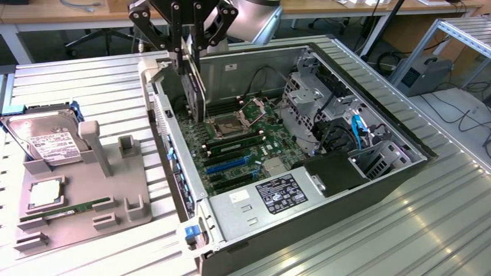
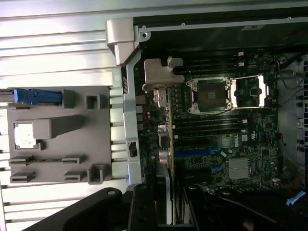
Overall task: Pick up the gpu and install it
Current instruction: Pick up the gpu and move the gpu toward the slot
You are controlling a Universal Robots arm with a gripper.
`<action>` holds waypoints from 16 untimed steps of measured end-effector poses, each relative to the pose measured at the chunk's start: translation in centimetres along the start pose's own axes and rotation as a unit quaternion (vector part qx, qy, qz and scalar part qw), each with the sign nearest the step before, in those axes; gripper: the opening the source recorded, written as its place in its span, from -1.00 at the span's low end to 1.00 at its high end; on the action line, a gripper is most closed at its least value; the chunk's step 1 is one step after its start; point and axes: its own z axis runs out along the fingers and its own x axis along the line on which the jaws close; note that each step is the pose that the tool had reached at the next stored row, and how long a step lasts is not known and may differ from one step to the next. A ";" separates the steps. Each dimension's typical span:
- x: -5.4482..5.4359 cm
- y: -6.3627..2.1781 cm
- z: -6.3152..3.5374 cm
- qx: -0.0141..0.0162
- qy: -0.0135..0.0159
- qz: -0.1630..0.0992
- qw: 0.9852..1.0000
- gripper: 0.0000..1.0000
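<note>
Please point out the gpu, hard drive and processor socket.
Black flat gpu card [image 1: 193, 92]: exterior view, dark face.
White-labelled silver hard drive [image 1: 50, 144]: exterior view, label.
Square metal processor socket [image 1: 229, 123]: exterior view, centre.

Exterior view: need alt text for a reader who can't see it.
The gripper holds the gpu upright on edge over the open computer case, above the motherboard. At the exterior view's left, a grey fixture carries a hard drive and a RAM stick.

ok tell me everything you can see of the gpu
The gpu is a flat dark card, gripped on edge by the hand, hanging upright over the open computer case beside its rear wall. The wrist view shows a thin green board edge and a silver metal end bracket.
</note>
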 end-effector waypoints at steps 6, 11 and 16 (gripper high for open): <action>-0.4 0.03 0.02 0.000 0.000 0.000 1.000 -0.45; -0.7 0.05 0.02 0.001 0.000 0.000 1.000 -0.45; -1.0 0.08 0.03 0.001 0.000 0.000 1.000 -0.45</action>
